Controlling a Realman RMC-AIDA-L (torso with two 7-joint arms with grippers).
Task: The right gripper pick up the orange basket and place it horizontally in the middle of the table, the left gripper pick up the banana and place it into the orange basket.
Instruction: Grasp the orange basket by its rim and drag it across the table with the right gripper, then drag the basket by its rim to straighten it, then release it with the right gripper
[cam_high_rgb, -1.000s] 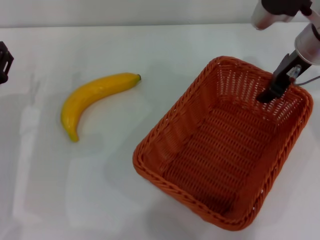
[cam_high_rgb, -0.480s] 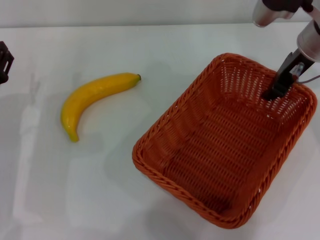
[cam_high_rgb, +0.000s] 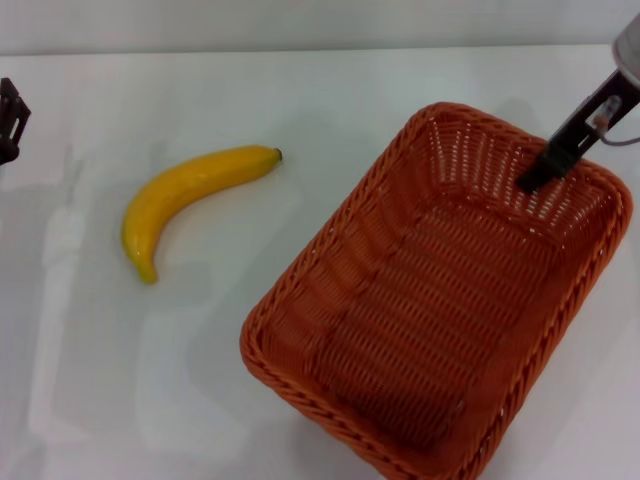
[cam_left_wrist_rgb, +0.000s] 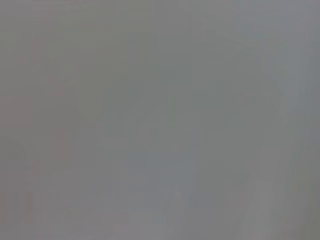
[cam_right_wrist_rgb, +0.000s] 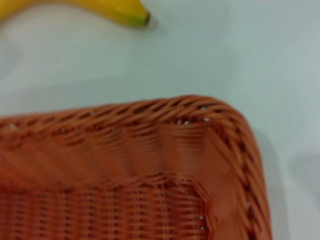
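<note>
White tabletop (cam_high_rgb: 330, 100) stretches under everything I see from my head camera, faintly glossy. On my right side the orange basket (cam_high_rgb: 440, 310) sits at a slant, one long side running toward the near edge of the view, its open mouth facing up. My right end effector (cam_high_rgb: 535, 178) reaches down over the basket's far rim, with one dark finger inside against the woven wall; I cannot tell from here whether it is pinching the rim or merely resting there. My right wrist camera looks down on a rounded corner of the basket (cam_right_wrist_rgb: 210, 150) with the banana's dark tip (cam_right_wrist_rgb: 146, 19) on the tabletop beyond it. The banana (cam_high_rgb: 185, 195) lies on the tabletop to my left of the basket, apart from it, curved. My left end effector (cam_high_rgb: 8, 120) shows only as a black edge at the far left, well clear of the banana; whether its fingers are spread is hidden. My left wrist camera gives only blank grey.
</note>
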